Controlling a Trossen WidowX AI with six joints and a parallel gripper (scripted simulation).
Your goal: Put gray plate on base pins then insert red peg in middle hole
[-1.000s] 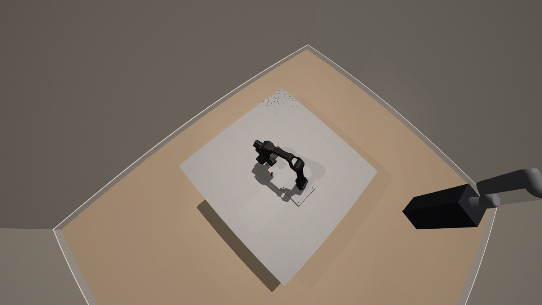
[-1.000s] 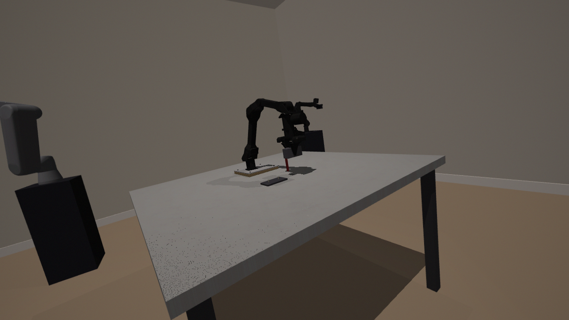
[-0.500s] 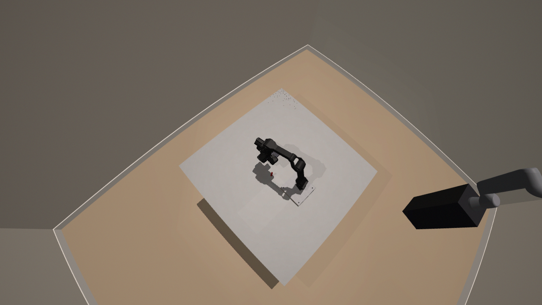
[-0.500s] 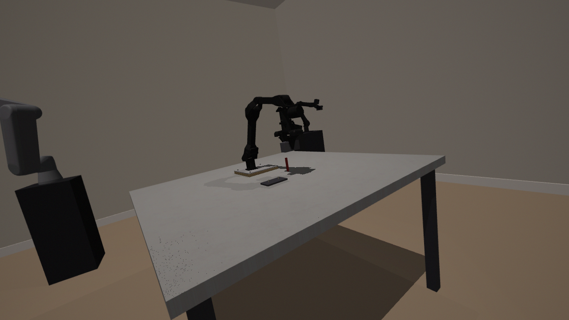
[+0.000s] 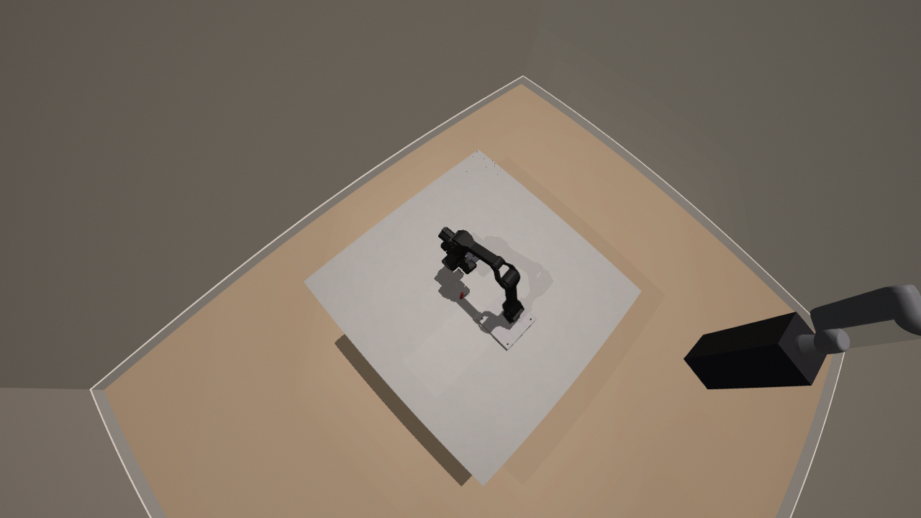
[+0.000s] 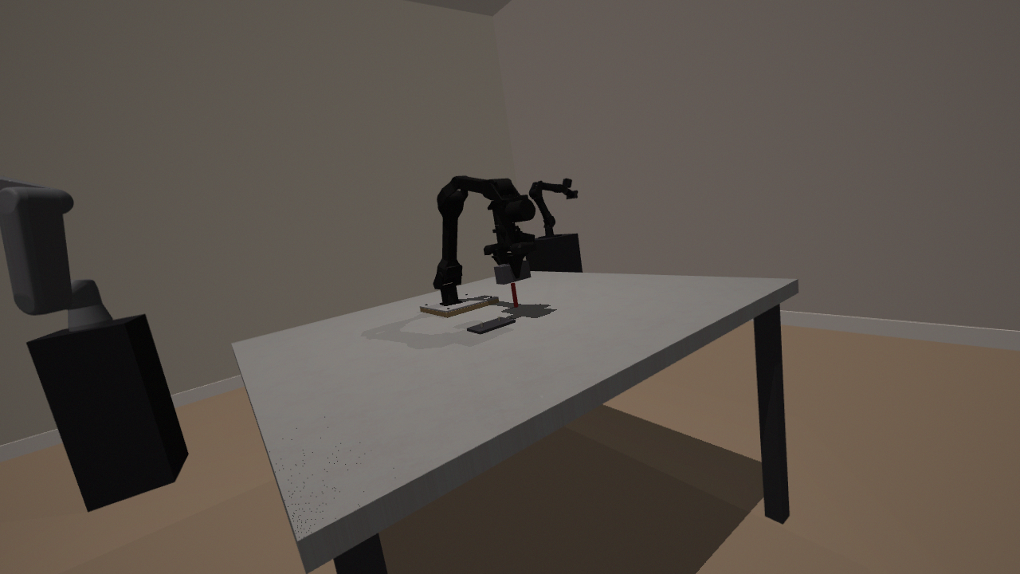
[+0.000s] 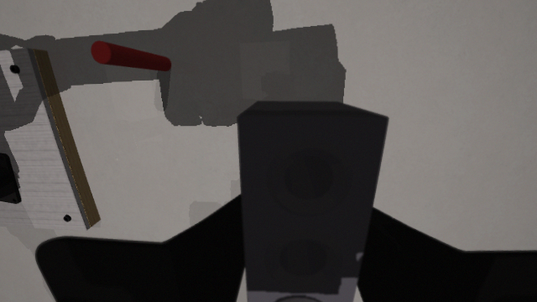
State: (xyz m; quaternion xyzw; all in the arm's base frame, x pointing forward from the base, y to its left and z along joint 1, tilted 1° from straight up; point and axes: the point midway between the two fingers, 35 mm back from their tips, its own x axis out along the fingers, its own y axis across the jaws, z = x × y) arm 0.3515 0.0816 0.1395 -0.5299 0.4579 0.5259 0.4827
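Note:
My gripper (image 6: 515, 266) (image 7: 294, 196) is shut on the gray plate (image 6: 503, 273) (image 7: 310, 138), which shows round holes in the wrist view. The plate is held in the air above the table. The dark base (image 6: 490, 327) lies on the table in the exterior view, nearer that camera than the peg, with its pins pointing up; the plate is off it. The base is not in the wrist view. The red peg (image 5: 460, 296) (image 6: 514, 294) (image 7: 132, 57) stands upright on the table, away from the fingers, at the upper left in the wrist view.
The arm stands on a white mounting board (image 5: 515, 337) (image 6: 463, 307) (image 7: 46, 168) with a wooden edge, beside the peg. The table (image 5: 386, 277) (image 6: 606, 335) carries the arm's shadow. Off the table is a black pedestal (image 5: 734, 360) (image 6: 107, 414) with a gray arm.

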